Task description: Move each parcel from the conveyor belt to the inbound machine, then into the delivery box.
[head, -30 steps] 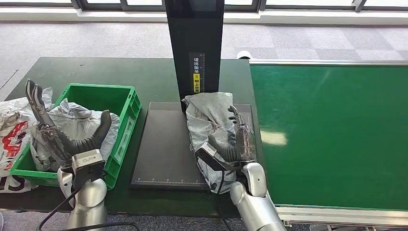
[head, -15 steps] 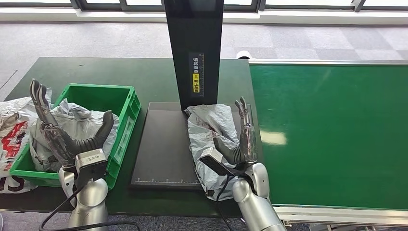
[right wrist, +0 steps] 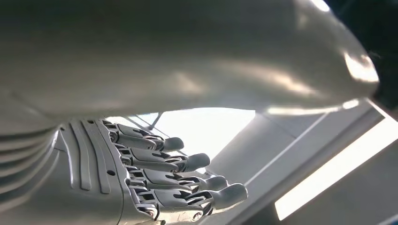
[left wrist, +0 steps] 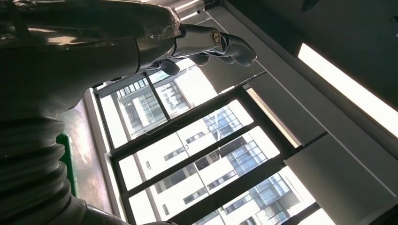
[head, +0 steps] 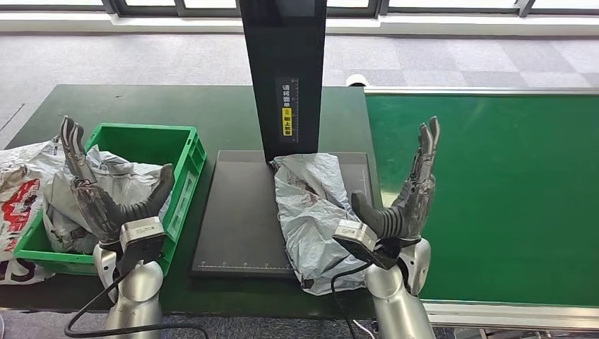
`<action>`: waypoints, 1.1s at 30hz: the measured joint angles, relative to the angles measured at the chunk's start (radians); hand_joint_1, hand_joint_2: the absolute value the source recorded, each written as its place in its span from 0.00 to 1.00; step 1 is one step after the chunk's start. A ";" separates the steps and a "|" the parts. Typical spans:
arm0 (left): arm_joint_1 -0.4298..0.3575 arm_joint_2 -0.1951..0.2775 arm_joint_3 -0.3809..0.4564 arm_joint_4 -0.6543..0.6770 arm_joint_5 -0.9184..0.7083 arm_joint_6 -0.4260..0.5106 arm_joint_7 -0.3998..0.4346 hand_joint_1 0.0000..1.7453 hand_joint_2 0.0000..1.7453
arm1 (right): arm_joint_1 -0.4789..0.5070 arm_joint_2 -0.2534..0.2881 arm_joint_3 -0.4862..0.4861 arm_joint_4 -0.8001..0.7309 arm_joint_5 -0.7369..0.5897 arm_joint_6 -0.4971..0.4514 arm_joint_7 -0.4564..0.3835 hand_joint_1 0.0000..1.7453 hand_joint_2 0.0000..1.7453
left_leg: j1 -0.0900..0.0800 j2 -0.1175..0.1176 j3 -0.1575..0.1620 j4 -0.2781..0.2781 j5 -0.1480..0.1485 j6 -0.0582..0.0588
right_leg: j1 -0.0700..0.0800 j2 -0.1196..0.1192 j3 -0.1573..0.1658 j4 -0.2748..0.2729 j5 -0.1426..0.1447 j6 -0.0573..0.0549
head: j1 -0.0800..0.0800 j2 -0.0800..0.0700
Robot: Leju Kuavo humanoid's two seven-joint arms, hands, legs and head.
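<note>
On the scanner plate point(head: 240, 212) lies my soft, crumpled parcel point(head: 311, 212); both robot hands, left point(head: 106, 194) and right point(head: 402, 201), are spread and hold nothing, so I would pinch a fold.

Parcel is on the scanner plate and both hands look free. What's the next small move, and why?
Probably bring the left hand across toward the grey parcel to take it. The parcel lies on the inbound machine's black plate, the right hand is raised off it over the belt, and the green box sits on the left.
</note>
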 joint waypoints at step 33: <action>-0.235 -0.044 -0.544 0.857 0.285 -0.213 0.120 0.00 1.00 | 0.069 -0.014 -0.033 -0.393 -0.176 0.001 0.001 0.00 1.00 | -0.001 0.000 -0.001 0.000 0.000 0.001 | -0.002 0.000 0.000 0.000 0.001 0.001 | 0.000 0.000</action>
